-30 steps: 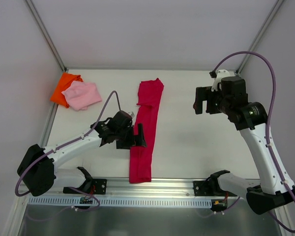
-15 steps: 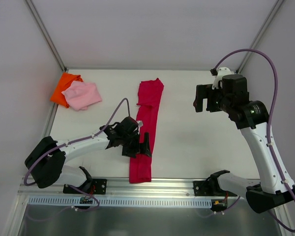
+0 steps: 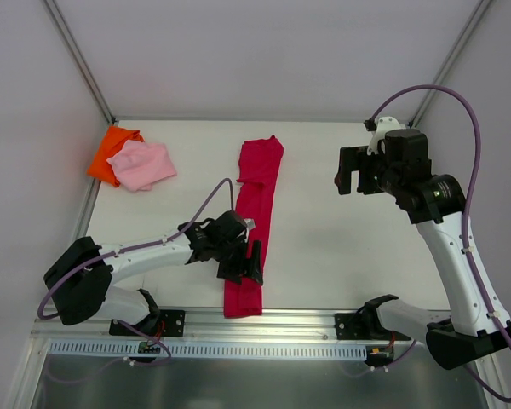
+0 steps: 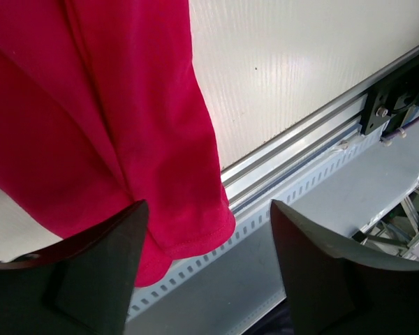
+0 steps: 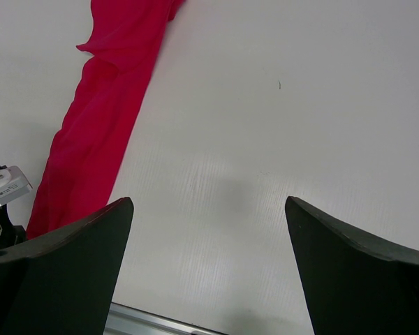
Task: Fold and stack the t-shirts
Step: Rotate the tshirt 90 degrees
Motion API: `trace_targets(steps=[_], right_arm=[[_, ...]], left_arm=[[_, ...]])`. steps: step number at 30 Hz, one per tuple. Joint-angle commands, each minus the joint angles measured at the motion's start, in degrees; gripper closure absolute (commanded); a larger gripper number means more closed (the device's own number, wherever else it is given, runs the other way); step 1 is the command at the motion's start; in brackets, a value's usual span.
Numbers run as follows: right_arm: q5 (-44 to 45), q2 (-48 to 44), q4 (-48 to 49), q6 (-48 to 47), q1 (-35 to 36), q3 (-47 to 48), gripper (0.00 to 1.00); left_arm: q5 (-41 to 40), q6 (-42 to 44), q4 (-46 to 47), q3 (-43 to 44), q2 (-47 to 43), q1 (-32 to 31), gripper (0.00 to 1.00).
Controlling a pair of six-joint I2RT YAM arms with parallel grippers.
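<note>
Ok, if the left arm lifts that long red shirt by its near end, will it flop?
Likely yes: the red shirt lies in soft creases, so it should sag from the left fingers. It looks like thin cloth, so probably light. Its lengthwise fold may fall open, since nothing pins it.

Three t-shirts: one crimson t-shirt, plus one pink t-shirt and one orange t-shirt, both well left of the crimson one. Two robot arms, left arm left of the crimson t-shirt, right arm right of it. Two grippers, one per arm: left gripper, right gripper.
</note>
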Motion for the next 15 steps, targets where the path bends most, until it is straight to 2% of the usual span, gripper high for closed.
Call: trace_targets(steps=[1,7,11,15], right_arm=[[-0.3,-0.8,1.5,0.8,0.3,0.3,0.03],[0.4,-1.8,1.1,0.5,0.3,0.1,0.03],[0.8,-2.4,0.8,0.3,0.3,-0.2,0.04],[0.6,-2.6,1.0,0.2,0.3,-0.7,0.04]], left_arm=[[1.5,-1.1,-0.6,0.6,-0.9,-0.9,0.34],[3.4,-1.3,-0.1,0.2,0.8,-1.4,0.40],[1.1,-1.7,-2.0,0.1,-0.9,-2.0,0.30],[-0.6,-2.7,-2.9,-0.8,-1.9,-2.1,0.25]])
